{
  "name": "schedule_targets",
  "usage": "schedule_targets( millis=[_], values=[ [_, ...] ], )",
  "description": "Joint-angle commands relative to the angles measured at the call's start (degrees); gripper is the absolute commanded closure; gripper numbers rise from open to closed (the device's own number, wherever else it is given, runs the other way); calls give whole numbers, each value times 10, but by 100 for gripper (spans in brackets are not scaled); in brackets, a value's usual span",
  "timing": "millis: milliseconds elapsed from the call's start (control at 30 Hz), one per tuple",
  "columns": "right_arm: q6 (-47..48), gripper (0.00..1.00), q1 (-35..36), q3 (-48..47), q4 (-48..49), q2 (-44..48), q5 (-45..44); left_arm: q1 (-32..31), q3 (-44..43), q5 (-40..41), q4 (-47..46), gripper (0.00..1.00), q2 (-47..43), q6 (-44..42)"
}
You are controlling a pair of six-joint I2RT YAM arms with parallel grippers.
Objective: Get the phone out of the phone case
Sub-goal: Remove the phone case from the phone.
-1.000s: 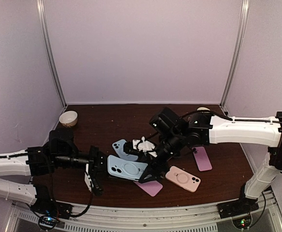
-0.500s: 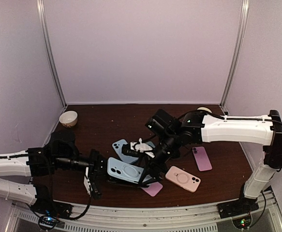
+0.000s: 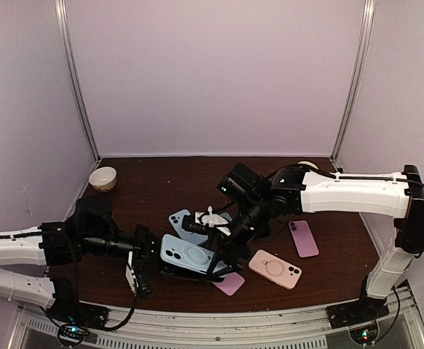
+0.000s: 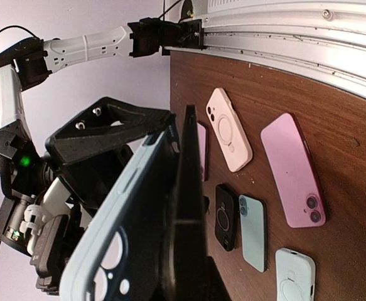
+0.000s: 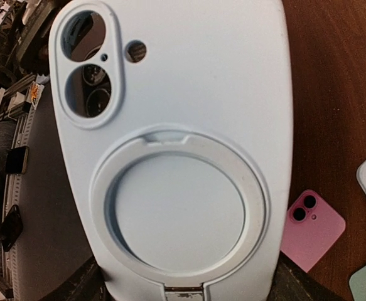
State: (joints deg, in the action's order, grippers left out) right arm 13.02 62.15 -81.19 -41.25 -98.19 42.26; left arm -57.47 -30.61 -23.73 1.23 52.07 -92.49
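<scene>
Above the table's front, both arms hold a light blue phone case between them. My left gripper is shut on the dark phone, which shows edge-on in the left wrist view. The case angles away from the phone at its camera end, where light comes through the lens holes; the two meet at the far end. My right gripper grips that far end. In the right wrist view the case's back and ring fill the frame, with a dark finger at each lower corner.
On the table lie a pink case, a pink phone, a pink piece under the held case and a light blue case. A black case and a pale green phone lie close together. A white bowl sits back left.
The right arm has shifted slightly with the case's far end. The left arm has hardly moved and stays shut.
</scene>
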Motion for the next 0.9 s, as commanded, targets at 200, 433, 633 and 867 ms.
schedule_targets(
  millis=[200, 433, 633, 867],
  values=[
    [-89, 28, 8, -12, 40, -17, -100, 10, -5, 45, -81, 100, -20, 11],
    [-150, 27, -2, -28, 72, -30, -203, 11, -3, 43, -80, 100, -31, 14],
    [-193, 26, -14, -53, 86, -44, -351, 11, 1, 44, -77, 100, -41, 19],
    [-232, 27, -46, -67, 122, -20, -522, 11, 5, 54, -71, 100, -48, 19]
  ],
)
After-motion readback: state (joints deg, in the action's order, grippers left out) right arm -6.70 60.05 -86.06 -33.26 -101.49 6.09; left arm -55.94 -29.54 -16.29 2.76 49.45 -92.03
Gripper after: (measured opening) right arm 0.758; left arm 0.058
